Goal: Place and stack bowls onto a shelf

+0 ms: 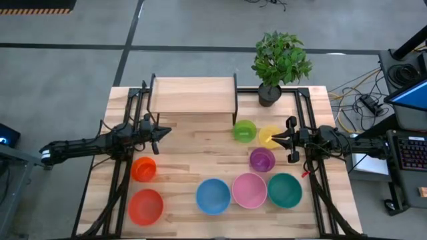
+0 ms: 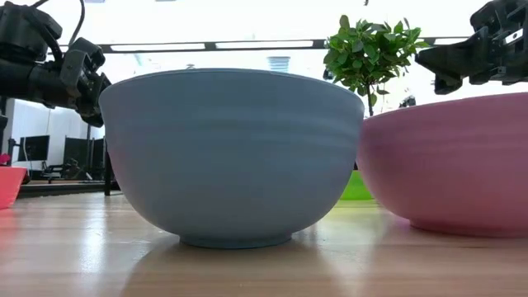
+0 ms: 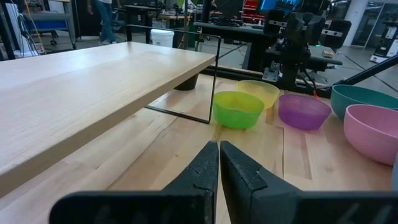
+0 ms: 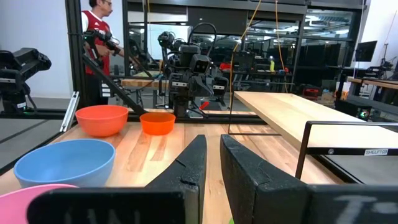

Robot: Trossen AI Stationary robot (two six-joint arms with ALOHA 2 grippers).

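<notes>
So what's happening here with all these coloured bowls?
Nothing is being handled right now. Eight bowls sit on the table, and the wooden shelf at the back holds none. The left gripper hangs shut near the shelf's left end, holding nothing. The right gripper hovers over the yellow bowl, fingers slightly apart, also holding nothing. The stacking looks not yet begun.

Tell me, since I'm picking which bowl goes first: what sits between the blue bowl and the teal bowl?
The pink bowl sits between the blue bowl and the teal bowl, as the high view shows.
</notes>
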